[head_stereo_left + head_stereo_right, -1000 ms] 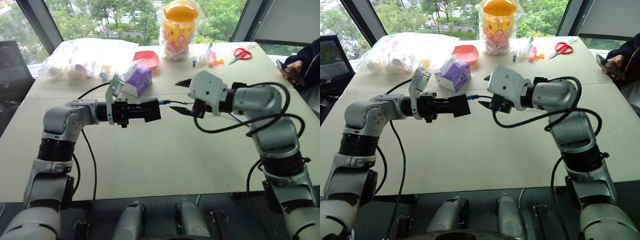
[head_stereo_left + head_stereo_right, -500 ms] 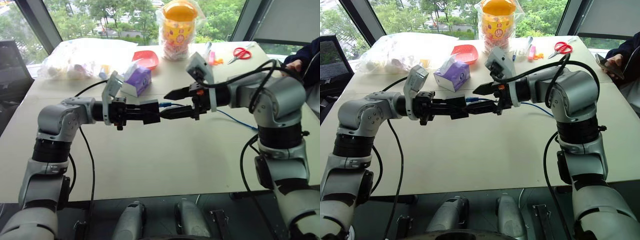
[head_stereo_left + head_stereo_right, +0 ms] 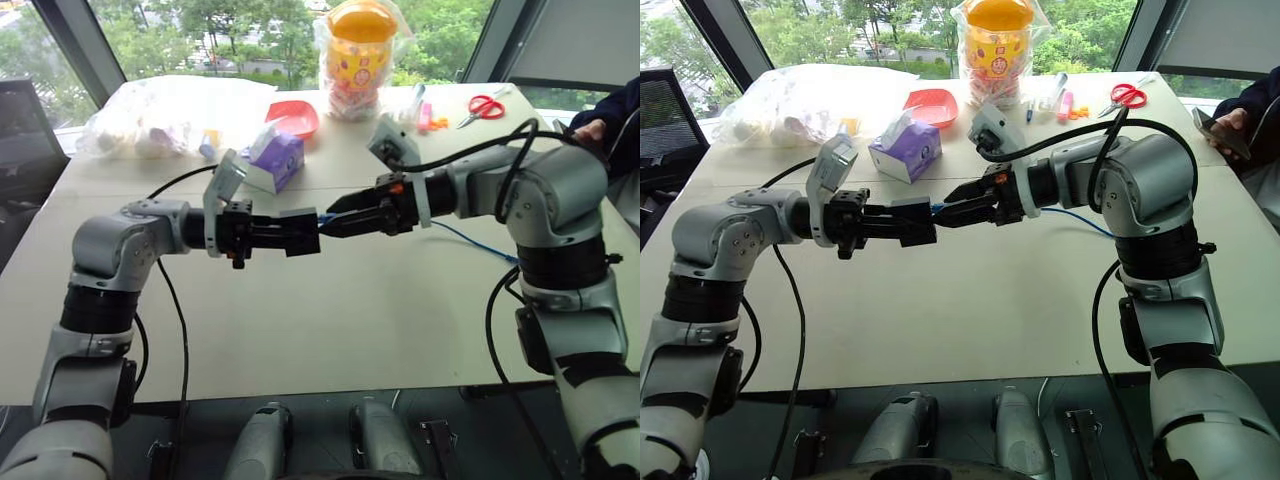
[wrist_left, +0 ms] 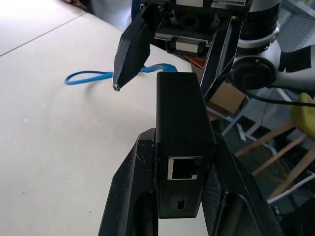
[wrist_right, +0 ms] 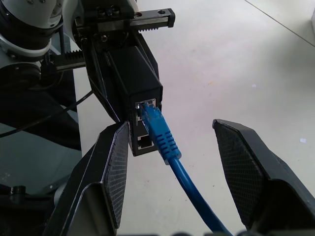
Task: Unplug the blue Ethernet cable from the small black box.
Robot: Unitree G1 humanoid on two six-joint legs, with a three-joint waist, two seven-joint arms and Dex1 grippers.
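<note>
My left gripper (image 3: 286, 233) is shut on the small black box (image 3: 299, 232) and holds it level above the table, pointing right. The blue Ethernet cable (image 5: 163, 136) is plugged into the upper port on the box's (image 5: 132, 86) end face. From there the cable (image 3: 468, 240) trails right and down onto the table. Facing the box from the right, my right gripper (image 3: 336, 221) is open, its two fingers (image 5: 114, 167) on either side of the blue plug without touching it. In the left wrist view the box (image 4: 183, 129) sits between my own fingers, an empty port on its near end.
Behind the grippers on the table (image 3: 330, 320) are a purple tissue box (image 3: 276, 160), a red bowl (image 3: 294, 117), a bagged yellow jar (image 3: 358, 55), a clear plastic bag (image 3: 150, 115), pens (image 3: 420, 108) and red scissors (image 3: 485, 106). A person's hand (image 3: 592, 132) rests at the right edge.
My right gripper has rolled over and moved left to the box, its fingers narrowing around the blue plug. The left gripper and box have shifted slightly toward me.
</note>
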